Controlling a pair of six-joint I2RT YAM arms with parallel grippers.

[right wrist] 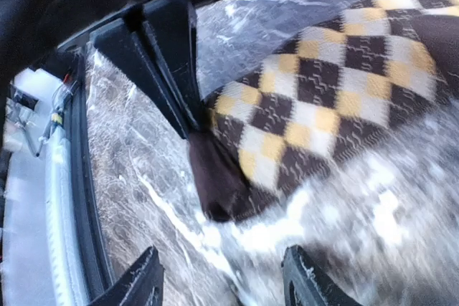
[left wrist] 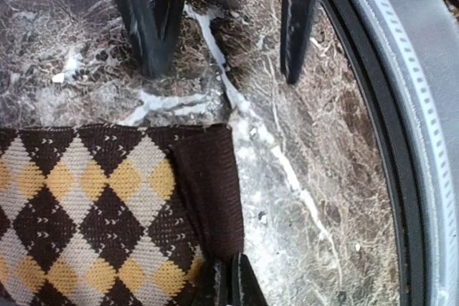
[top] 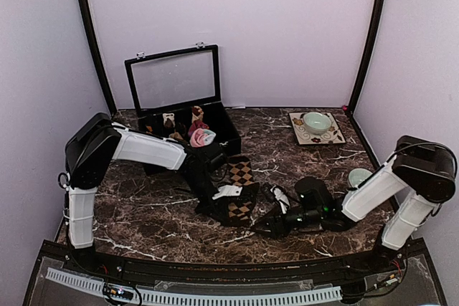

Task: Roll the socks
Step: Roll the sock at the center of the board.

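Noting left gripper (left wrist: 229, 284) clamped on the dark cuff of the diamond-checked sock (left wrist: 93, 206); our right gripper (right wrist: 221, 256) hovers just beside, jaws apart, holding nothing.

brown sock (left wrist: 93, 206) checked in tan and yellow diamonds.

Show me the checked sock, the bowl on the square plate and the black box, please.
checked sock (top: 242, 172), top external view, on its upper diamond-patterned stretch.
bowl (top: 316, 121), top external view, on its pale green inside.
black box (top: 231, 132), top external view, on its right wall.
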